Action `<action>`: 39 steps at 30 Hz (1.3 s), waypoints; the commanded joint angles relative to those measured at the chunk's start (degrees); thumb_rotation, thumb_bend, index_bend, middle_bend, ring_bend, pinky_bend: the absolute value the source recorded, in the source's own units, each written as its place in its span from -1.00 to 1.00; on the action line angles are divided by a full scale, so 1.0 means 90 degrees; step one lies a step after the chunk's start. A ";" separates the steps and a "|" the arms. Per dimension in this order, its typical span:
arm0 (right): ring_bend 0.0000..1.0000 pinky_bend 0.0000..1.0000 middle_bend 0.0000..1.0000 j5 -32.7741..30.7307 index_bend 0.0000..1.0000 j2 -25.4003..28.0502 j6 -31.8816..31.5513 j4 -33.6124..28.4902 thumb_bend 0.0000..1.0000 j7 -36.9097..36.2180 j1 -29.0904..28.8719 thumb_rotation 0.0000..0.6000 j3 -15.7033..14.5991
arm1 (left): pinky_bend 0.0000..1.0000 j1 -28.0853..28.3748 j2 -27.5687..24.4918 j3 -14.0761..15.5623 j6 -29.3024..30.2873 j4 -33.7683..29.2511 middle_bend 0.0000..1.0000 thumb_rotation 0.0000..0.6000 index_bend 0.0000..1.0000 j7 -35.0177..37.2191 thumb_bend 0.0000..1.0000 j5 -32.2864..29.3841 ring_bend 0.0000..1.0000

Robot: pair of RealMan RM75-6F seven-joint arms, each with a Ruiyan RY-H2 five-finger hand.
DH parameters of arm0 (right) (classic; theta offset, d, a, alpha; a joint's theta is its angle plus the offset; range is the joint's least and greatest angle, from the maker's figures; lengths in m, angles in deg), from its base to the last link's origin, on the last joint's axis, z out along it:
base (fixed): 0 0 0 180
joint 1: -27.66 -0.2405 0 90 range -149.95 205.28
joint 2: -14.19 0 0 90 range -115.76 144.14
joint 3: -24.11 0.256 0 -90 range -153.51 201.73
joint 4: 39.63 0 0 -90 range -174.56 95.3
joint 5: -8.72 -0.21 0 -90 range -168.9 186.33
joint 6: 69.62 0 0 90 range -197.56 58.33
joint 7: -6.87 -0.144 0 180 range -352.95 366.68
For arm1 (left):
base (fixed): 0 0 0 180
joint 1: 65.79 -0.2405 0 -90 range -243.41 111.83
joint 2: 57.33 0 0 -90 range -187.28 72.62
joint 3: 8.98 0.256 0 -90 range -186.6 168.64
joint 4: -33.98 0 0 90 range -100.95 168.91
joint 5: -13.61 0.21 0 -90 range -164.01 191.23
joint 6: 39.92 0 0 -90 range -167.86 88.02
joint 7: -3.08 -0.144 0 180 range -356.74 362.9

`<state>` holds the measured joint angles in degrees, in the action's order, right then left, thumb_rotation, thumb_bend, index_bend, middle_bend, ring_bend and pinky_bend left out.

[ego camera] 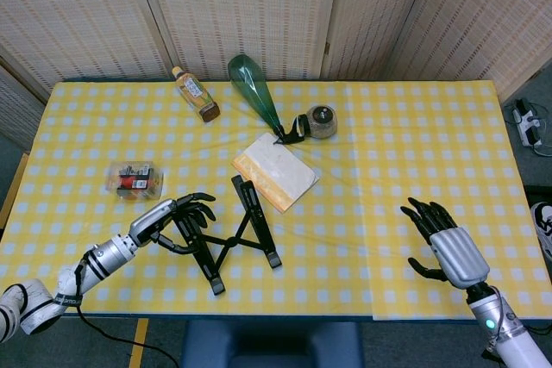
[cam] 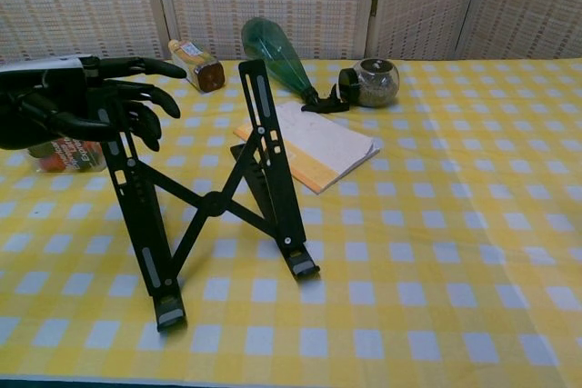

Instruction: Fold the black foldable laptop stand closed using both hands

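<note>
Black foldable X-frame laptop stand point(ego camera: 228, 232) stands unfolded near the worktop's point(ego camera: 345, 290) front-left edge. Left hand point(ego camera: 177, 215) wraps fingers around its left leg. Right hand point(ego camera: 442, 246) hovers spread and empty, front-right.
</note>
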<state>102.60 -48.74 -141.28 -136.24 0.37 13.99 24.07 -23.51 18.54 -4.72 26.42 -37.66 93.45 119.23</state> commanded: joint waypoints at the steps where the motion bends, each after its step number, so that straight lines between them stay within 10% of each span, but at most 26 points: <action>1: -0.89 -1.00 -0.99 0.0207 -1.00 -0.0039 0.0382 0.0009 -0.33 -0.0588 -0.0367 1.00 -0.0047 | -0.16 0.0039 -0.0032 0.0174 0.0350 0.0109 -0.19 1.00 -0.52 0.0057 -0.63 0.0163 -0.12; 19: -0.84 -1.00 -0.87 0.0643 -1.00 -0.1320 0.1336 0.0855 -0.33 -0.4004 -0.2057 1.00 0.0114 | -0.11 0.0086 -0.0407 0.0784 0.1407 -0.0441 -0.15 1.00 -0.45 -0.0804 -0.63 0.0816 -0.10; 39: -0.75 -1.00 -0.74 0.0587 -0.72 -0.2466 0.1525 0.1556 -0.33 -0.4554 -0.3184 1.00 0.0367 | -0.10 0.0229 -0.0610 0.1139 0.1665 -0.0759 -0.14 1.00 -0.45 -0.1219 -0.63 0.0899 -0.10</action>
<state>108.04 -70.21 -127.95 -122.88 -40.02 -14.00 27.23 -21.48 13.11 5.47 41.36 -44.43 82.53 127.33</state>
